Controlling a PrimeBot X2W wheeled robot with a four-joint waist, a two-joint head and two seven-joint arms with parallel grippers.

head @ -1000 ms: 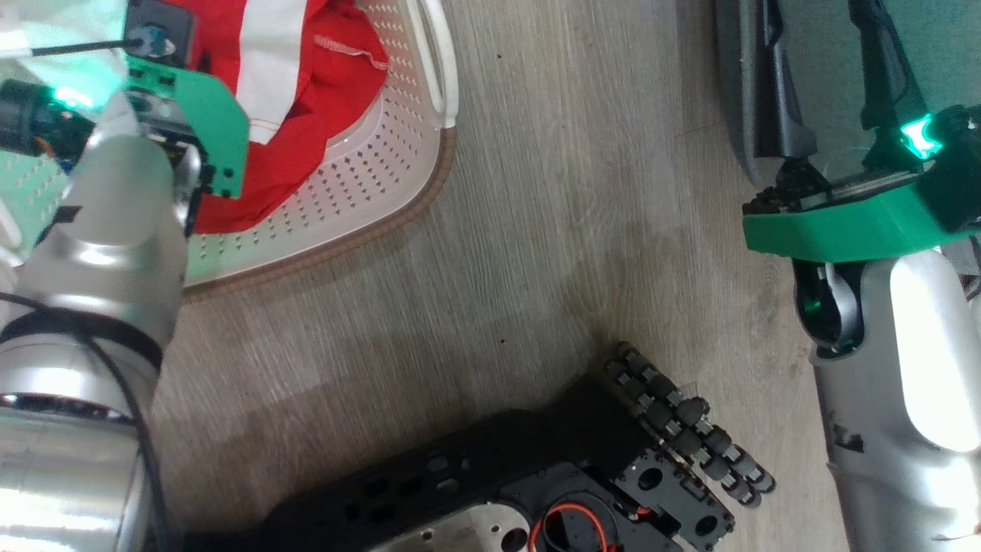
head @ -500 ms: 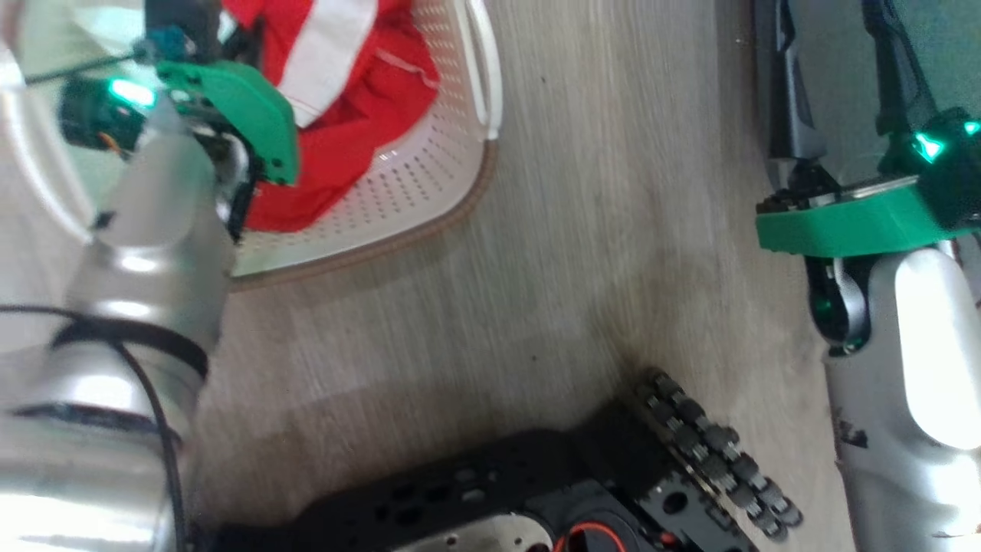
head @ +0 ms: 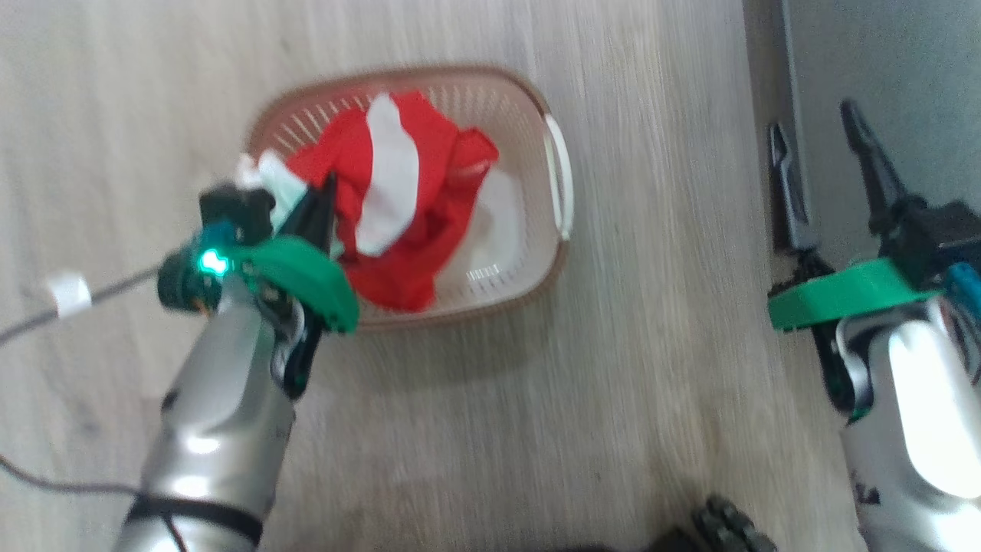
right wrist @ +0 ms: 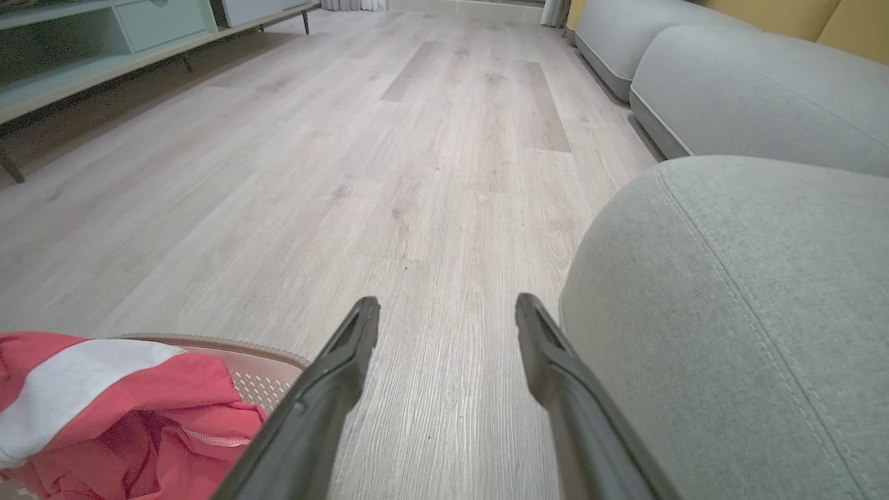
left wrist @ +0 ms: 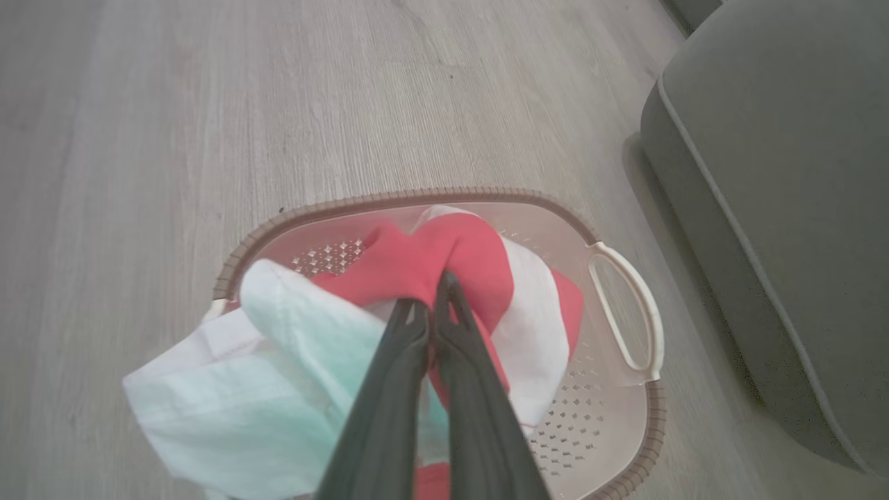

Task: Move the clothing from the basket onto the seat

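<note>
Fabric, I judge: light, limp, likely to trail, so a bunched fold is the hold. My left gripper (left wrist: 429,295) is pinched on the clothing (head: 398,199) heaped in the basket (head: 536,100), its white band running 12 to 6 o'clock. My right gripper (right wrist: 448,312) hangs spread and empty beside the seat (right wrist: 729,312), at the basket's 3 o'clock.
</note>
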